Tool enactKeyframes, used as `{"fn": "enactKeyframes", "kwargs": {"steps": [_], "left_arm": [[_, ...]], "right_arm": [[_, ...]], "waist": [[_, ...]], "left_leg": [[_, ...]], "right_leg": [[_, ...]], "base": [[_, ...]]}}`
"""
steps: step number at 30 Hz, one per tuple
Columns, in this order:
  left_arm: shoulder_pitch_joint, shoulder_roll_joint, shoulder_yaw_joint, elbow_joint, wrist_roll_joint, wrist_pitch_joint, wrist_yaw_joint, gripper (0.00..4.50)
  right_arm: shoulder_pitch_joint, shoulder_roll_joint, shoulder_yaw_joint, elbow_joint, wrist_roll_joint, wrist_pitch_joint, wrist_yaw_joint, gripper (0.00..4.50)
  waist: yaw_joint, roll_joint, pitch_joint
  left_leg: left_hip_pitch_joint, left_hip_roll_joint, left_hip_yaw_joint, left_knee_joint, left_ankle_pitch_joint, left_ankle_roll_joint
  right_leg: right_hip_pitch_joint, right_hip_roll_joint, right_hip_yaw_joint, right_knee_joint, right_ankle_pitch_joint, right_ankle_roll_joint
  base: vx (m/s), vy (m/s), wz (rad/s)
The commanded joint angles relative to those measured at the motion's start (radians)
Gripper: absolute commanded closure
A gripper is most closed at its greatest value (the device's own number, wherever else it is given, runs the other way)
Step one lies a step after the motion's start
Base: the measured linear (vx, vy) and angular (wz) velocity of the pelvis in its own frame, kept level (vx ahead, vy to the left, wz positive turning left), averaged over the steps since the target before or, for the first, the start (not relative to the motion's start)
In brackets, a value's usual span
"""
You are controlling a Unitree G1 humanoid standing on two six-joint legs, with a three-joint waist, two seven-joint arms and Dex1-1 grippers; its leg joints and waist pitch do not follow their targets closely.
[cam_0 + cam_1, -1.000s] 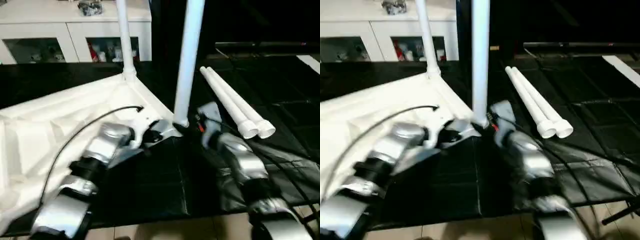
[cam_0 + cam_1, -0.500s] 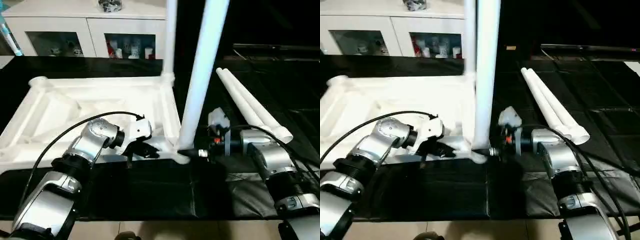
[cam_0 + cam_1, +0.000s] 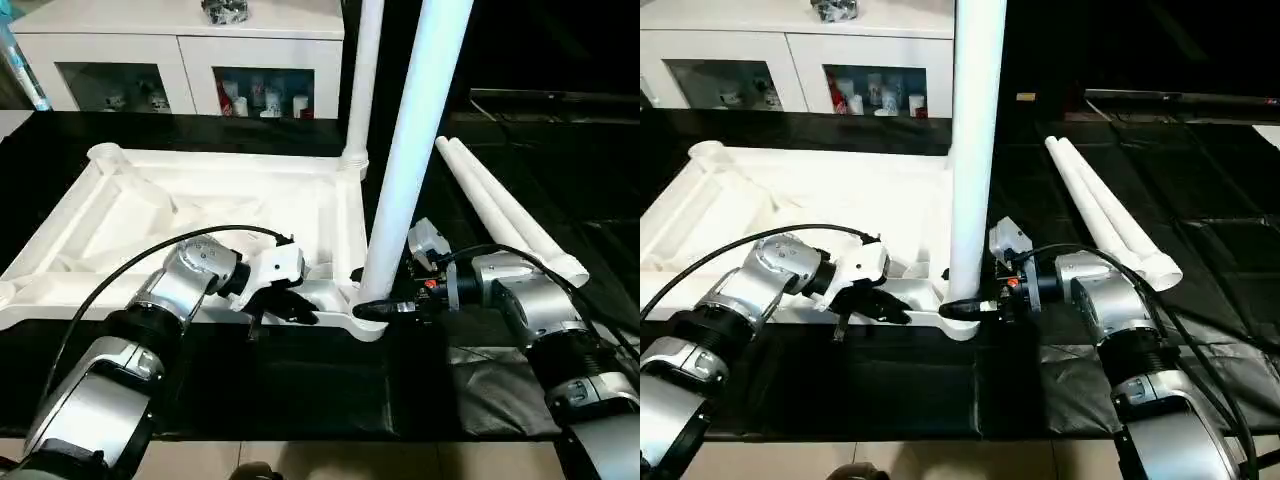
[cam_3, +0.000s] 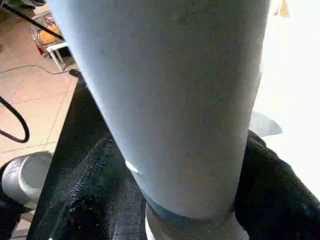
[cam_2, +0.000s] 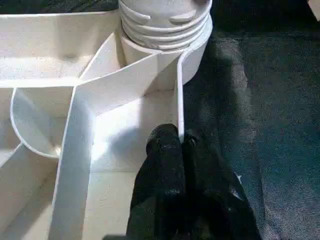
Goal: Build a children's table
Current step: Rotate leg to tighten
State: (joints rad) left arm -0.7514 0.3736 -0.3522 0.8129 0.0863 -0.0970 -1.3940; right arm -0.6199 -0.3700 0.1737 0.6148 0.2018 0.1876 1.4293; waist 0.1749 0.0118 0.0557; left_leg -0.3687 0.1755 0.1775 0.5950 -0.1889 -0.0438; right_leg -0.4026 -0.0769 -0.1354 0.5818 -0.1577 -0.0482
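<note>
**Observer:** Since a second ago your head camera has swung, so the whole upturned white plastic table top (image 3: 200,215) with its ribbed underside now lies square in front of you on the black mat (image 3: 300,385). Your right gripper (image 3: 975,306) has come in level to the foot of the near white tapered leg (image 3: 415,150), where before it reached up from below.

**Operator:** What are the jaws doing?

**Observer:** Your left gripper (image 5: 182,145) has its black fingers pressed together, pinching the thin side wall of the top just beside the near corner socket (image 5: 165,37). Your right gripper's fingers stand either side of the leg's base in the wrist view; whether they squeeze it or merely flank it, you cannot tell.

**Operator:** How far along am I?

**Observer:** About halfway, I'd judge. Two legs stand upright in the corners nearest your right arm: the near one and the far upright leg (image 3: 362,80). Two loose white legs (image 3: 500,210) lie side by side on the mat to your right. The far left corner lobe (image 3: 105,155) is still empty. The near leg may need further seating before you move on.
</note>
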Motion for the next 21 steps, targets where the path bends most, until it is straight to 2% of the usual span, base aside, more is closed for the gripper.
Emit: {"fn": "enactKeyframes", "kwargs": {"steps": [1, 6, 9, 10, 12, 17, 19, 21], "left_arm": [[-0.028, -0.001, -0.014, 0.010, 0.020, -0.024, 0.008, 4.50], [-0.030, -0.004, -0.012, 0.020, 0.022, -0.030, 0.013, 4.50], [-0.033, -0.006, -0.009, 0.030, 0.024, -0.029, 0.024, 4.50], [-0.033, -0.006, -0.006, 0.032, 0.025, -0.024, 0.033, 4.50], [-0.030, -0.008, 0.002, 0.031, 0.023, -0.009, 0.056, 4.50], [-0.016, -0.027, 0.049, -0.007, -0.006, 0.090, 0.133, 4.50], [-0.003, -0.052, 0.087, -0.052, -0.032, 0.168, 0.198, 4.50], [0.004, -0.076, 0.113, -0.082, -0.047, 0.227, 0.257, 4.50]], "right_arm": [[-0.006, -0.006, 0.022, 0.011, 0.002, 0.009, 0.041, 1.78], [-0.001, -0.004, 0.023, 0.009, 0.001, 0.014, 0.048, 2.15], [0.005, -0.001, 0.028, 0.002, 0.003, 0.018, 0.051, 2.25], [0.009, 0.002, 0.028, -0.002, 0.004, 0.018, 0.047, 2.30], [0.023, 0.007, 0.027, -0.018, 0.008, 0.021, 0.035, 2.35], [0.083, 0.028, 0.000, -0.085, 0.026, 0.049, -0.048, 2.40], [0.121, 0.069, -0.027, -0.114, 0.019, 0.072, -0.180, 2.41], [0.137, 0.112, -0.054, -0.123, 0.016, 0.096, -0.289, 2.41]], "waist": [[-0.004, -0.001, -0.081], [-0.003, 0.000, -0.082], [-0.002, -0.001, -0.082], [-0.001, 0.003, -0.082], [-0.001, 0.002, -0.082], [0.008, 0.002, -0.080], [0.010, 0.001, -0.077], [0.005, -0.001, -0.075]], "left_leg": [[0.015, 0.076, -0.023, -0.062, -0.127, 0.064], [0.015, 0.077, -0.023, -0.062, -0.128, 0.064], [0.015, 0.075, -0.023, -0.061, -0.126, 0.064], [0.015, 0.076, -0.023, -0.061, -0.128, 0.063], [0.016, 0.076, -0.023, -0.061, -0.133, 0.061], [0.019, 0.078, -0.024, -0.063, -0.145, 0.053], [0.023, 0.083, -0.025, -0.067, -0.159, 0.038], [0.024, 0.077, -0.026, -0.070, -0.183, 0.023]], "right_leg": [[0.061, -0.106, 0.070, -0.058, -0.246, -0.152], [0.061, -0.105, 0.070, -0.057, -0.243, -0.153], [0.061, -0.105, 0.070, -0.056, -0.234, -0.156], [0.061, -0.106, 0.070, -0.057, -0.237, -0.156], [0.060, -0.105, 0.070, -0.058, -0.240, -0.154], [0.058, -0.106, 0.071, -0.061, -0.265, -0.150], [0.055, -0.110, 0.073, -0.065, -0.296, -0.142], [0.058, -0.111, 0.070, -0.075, -0.364, -0.123]], "base": [[0.000, 0.000, 0.00], [0.000, 0.000, 0.00], [0.000, 0.000, 0.00], [0.000, 0.000, 0.00], [0.000, 0.000, 0.00], [0.000, 0.000, 0.00], [0.000, 0.000, 0.00], [0.000, 0.000, 0.00]]}}
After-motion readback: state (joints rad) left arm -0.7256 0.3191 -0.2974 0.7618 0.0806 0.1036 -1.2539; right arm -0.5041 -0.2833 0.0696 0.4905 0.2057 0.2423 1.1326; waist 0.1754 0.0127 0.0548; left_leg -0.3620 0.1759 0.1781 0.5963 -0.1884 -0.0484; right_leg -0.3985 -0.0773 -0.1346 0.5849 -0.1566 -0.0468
